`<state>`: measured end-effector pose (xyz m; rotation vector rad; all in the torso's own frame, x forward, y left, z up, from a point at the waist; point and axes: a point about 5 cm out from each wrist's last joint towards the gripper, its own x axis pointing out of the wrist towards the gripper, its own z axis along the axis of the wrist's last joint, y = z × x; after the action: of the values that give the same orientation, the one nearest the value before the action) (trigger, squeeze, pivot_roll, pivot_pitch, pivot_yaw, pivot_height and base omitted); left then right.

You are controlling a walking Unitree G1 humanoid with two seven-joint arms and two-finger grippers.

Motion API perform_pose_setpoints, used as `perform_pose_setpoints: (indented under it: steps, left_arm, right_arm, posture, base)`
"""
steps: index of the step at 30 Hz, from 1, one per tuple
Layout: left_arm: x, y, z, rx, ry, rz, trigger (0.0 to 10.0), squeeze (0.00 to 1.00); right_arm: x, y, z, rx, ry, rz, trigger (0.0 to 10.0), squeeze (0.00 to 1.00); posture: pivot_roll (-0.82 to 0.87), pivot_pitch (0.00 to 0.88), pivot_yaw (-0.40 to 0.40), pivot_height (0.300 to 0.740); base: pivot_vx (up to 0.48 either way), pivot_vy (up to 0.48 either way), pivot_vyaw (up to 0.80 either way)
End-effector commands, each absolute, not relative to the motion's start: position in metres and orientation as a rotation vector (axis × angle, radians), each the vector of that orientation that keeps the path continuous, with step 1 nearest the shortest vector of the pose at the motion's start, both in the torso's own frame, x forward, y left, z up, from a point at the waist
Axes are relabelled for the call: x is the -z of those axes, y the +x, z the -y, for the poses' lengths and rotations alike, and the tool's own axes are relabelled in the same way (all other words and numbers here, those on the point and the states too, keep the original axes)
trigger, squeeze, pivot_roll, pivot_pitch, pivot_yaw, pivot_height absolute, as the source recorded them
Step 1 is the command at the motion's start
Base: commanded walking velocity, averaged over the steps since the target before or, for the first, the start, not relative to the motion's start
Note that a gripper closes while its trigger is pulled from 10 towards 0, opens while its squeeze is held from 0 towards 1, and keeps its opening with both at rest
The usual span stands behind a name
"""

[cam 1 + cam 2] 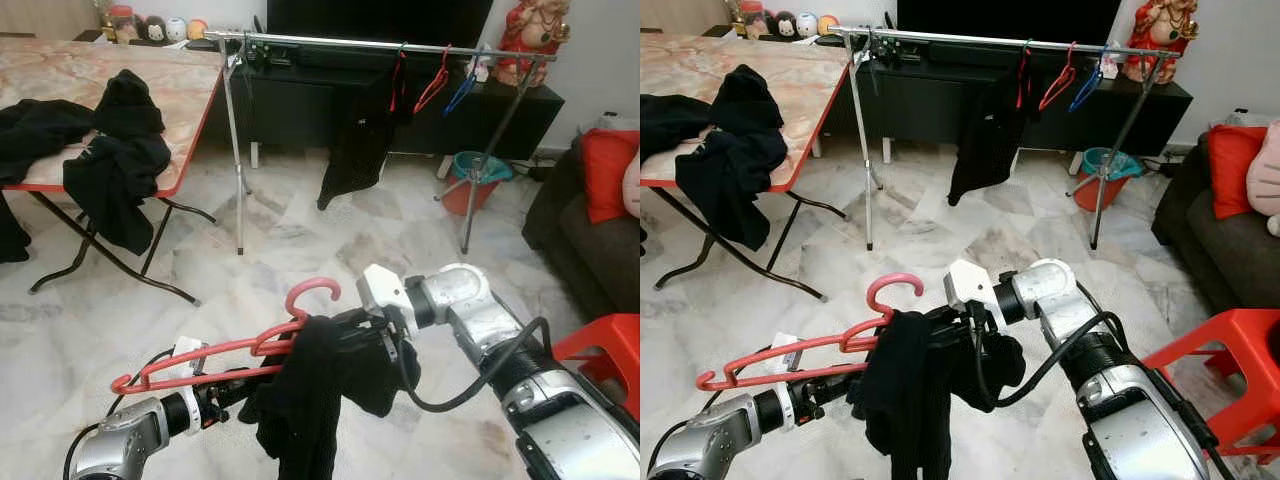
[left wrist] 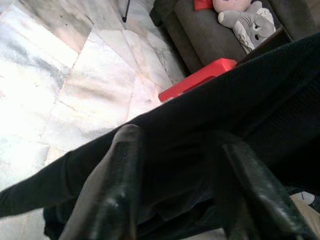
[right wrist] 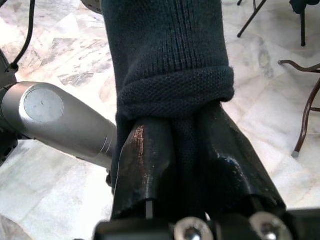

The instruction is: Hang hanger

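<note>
A red hanger (image 1: 310,290) with a black garment (image 1: 300,400) draped over it is held low in front of me above the marble floor. My right gripper (image 3: 182,120) is shut on a bunched fold of the garment beside the hook. My left gripper (image 2: 177,137) reaches under the hanger's lower bar from the left. Its fingers (image 2: 122,185) stand apart, with black cloth lying across them. The clothes rail (image 1: 330,42) stands farther ahead. On it hang a black garment (image 1: 355,140), a red hanger (image 1: 430,85) and a blue hanger (image 1: 462,90).
A folding table (image 1: 180,90) with black clothes (image 1: 115,160) heaped on it stands at the left. A red stool (image 1: 605,345) is close on my right, with a dark sofa (image 1: 580,240) behind it. A red bucket with a teal liner (image 1: 480,170) sits by the rail's right legs.
</note>
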<state>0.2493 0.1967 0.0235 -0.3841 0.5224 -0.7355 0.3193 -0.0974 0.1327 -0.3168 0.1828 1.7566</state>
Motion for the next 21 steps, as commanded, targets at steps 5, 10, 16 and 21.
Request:
perform_pose_setpoints:
  steps: [5, 10, 16, 21]
  left_arm:
    - [-0.024, 0.247, -0.198, 0.734, -0.341, -0.543, 10.0, 1.00]
    - [-0.021, 0.241, -0.200, 0.739, -0.323, -0.572, 10.0, 1.00]
    - [-0.021, 0.239, -0.198, 0.757, -0.342, -0.574, 10.0, 1.00]
    - [-0.014, 0.243, -0.202, 0.678, -0.281, -0.592, 10.0, 1.00]
  right_arm:
    - [-0.136, 0.331, 0.100, -1.655, -0.427, -0.190, 0.0, 0.00]
    - [-0.126, 0.335, 0.109, -1.570, -0.531, -0.254, 0.0, 0.00]
    - [-0.131, 0.339, 0.105, -1.542, -0.497, -0.205, 0.0, 0.00]
    - [-0.138, 0.340, 0.097, -1.557, -0.441, -0.146, 0.0, 0.00]
  posture:
    - [0.18, 0.000, -0.115, 0.732]
    - [0.18, 0.000, -0.116, 0.732]
    - [0.18, 0.000, -0.116, 0.732]
    - [0.19, 0.000, -0.117, 0.732]
  base:
    - [0.000, 0.000, 0.00]
    - [0.000, 0.000, 0.00]
    - [0.000, 0.000, 0.00]
    - [0.000, 0.000, 0.00]
